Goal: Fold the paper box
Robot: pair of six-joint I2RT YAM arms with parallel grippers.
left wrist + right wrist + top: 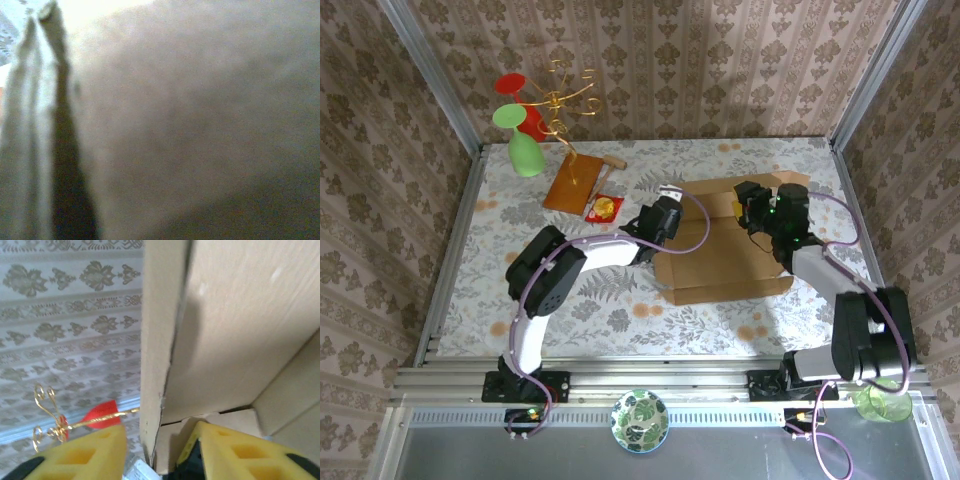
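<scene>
The paper box (720, 268) is plain light-brown cardboard, partly folded, lying on the right half of the worktop (610, 300), closer to its far edge than to its near one. Its broad bottom panel lies flat on the worktop, long side running left to right. Along the far side, flaps are raised into walls. Seen close, one wall (155, 340) stands upright, edge-on, its cut edge slightly ragged.

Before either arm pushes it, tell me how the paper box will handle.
The paper box probably flexes rather than staying stiff: its raised wall is thin single-sheet card. It likely slides easily, looking broad, flat-bottomed and light. That wall may flop back; no tab visibly locks it.
</scene>
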